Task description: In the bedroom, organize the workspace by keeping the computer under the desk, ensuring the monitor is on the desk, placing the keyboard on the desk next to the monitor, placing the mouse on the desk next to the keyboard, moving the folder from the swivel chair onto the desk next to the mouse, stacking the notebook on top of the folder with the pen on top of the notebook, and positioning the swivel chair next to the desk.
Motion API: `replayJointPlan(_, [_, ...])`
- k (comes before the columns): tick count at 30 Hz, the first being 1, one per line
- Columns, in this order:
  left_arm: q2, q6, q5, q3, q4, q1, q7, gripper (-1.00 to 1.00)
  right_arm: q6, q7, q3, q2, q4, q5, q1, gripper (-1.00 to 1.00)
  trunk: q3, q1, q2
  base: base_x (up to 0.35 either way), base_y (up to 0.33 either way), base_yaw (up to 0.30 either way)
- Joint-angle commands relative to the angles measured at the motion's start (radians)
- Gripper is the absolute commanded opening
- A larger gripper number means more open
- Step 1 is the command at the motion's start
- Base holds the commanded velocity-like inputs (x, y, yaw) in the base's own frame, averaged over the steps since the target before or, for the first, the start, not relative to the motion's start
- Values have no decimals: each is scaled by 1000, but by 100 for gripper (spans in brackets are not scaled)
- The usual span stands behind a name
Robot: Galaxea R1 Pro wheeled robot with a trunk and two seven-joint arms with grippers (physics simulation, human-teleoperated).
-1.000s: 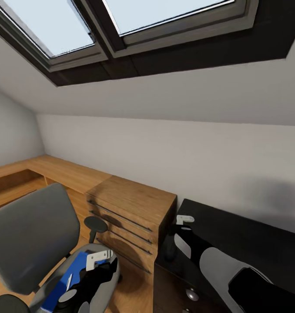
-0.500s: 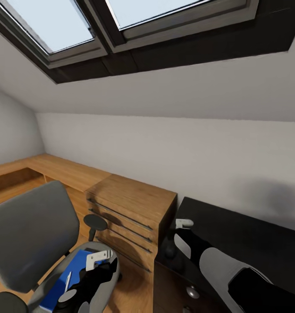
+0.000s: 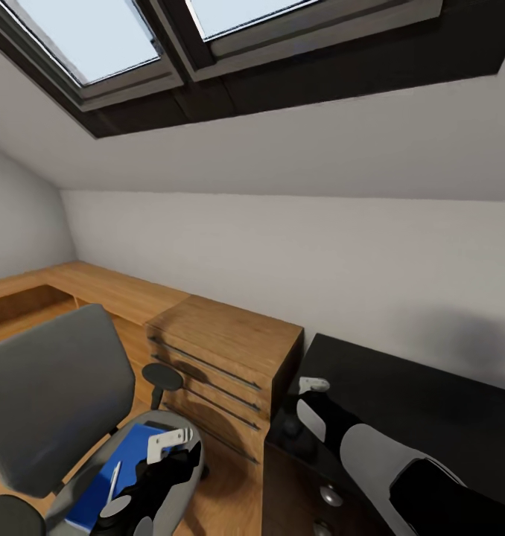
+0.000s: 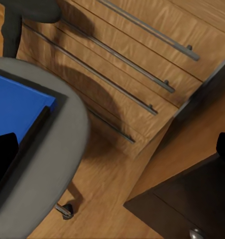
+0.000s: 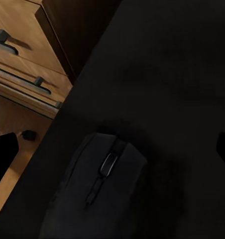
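Observation:
The swivel chair (image 3: 51,402) stands at the left with the blue folder (image 3: 111,473) on its grey seat and the white pen (image 3: 112,478) lying on the folder. My left gripper (image 3: 167,443) hovers open over the seat's near edge, beside the folder (image 4: 15,107), holding nothing. At the right, my right gripper (image 3: 312,385) hangs open just above the black desk (image 3: 416,394). The dark mouse (image 5: 100,194) lies on the desk top (image 5: 167,74) beneath its spread fingers, apart from them. The computer, monitor, keyboard and notebook are out of view.
A low wooden drawer unit (image 3: 223,357) with long bar handles stands between chair and desk, close to the desk's end. Wooden shelving (image 3: 96,286) runs along the sloped wall under skylights. A chair castor (image 4: 65,210) rests on the wood floor. Desk drawer knobs (image 3: 328,494) face me.
The whole view has shifted slightly, so the camera moved. My right gripper has sunk a little toward the desk top. The left gripper keeps its place over the chair seat.

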Motion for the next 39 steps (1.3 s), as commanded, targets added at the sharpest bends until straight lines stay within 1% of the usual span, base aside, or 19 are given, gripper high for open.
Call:
replayJointPlan(1, [0,3,11,-1,-2,0,9,100,9,-7,8,1,-2,-8,-1,100,-4,4,-8,0,0,0])
replayJointPlan(10, [0,3,11,-1,-2,0,9,100,22,-6,8,8,-1,-11,-1,100,-32,39,-71,0,0,0])
replayJointPlan(14, [0,3,11,-1,-2,0,9,100,23,-6,8,8,0,-32,-1,100,-45,54,-99,0,0,0])
replayJointPlan(16, [0,3,11,-1,-2,0,9,100,23,-6,8,8,1,-37,-1,100,-51,62,-113,0,0,0])
replayJointPlan(25, [0,4,11,-1,-2,0,9,100,26,-6,8,8,15,-41,-1,100,-51,62,-113,0,0,0])
replayJointPlan(26, [0,4,11,-1,-2,0,9,100,46,-5,8,8,19,-42,-1,100,-51,62,-113,0,0,0])
replayJointPlan(29, [0,4,11,-1,-2,0,9,100,68,-5,8,9,20,-43,-1,100,-51,62,-113,0,0,0])
replayJointPlan(37, [0,4,11,-1,-2,0,9,100,76,-4,8,10,22,-43,-1,100,-51,62,-113,0,0,0])
replayJointPlan(38, [0,4,11,-1,-2,0,9,100,76,-5,8,10,22,-43,-1,-100,-51,62,-113,0,0,0])
replayJointPlan(39, [0,4,11,-1,-2,0,9,100,77,-5,8,10,22,-43,-1,-100,-51,62,-113,0,0,0])
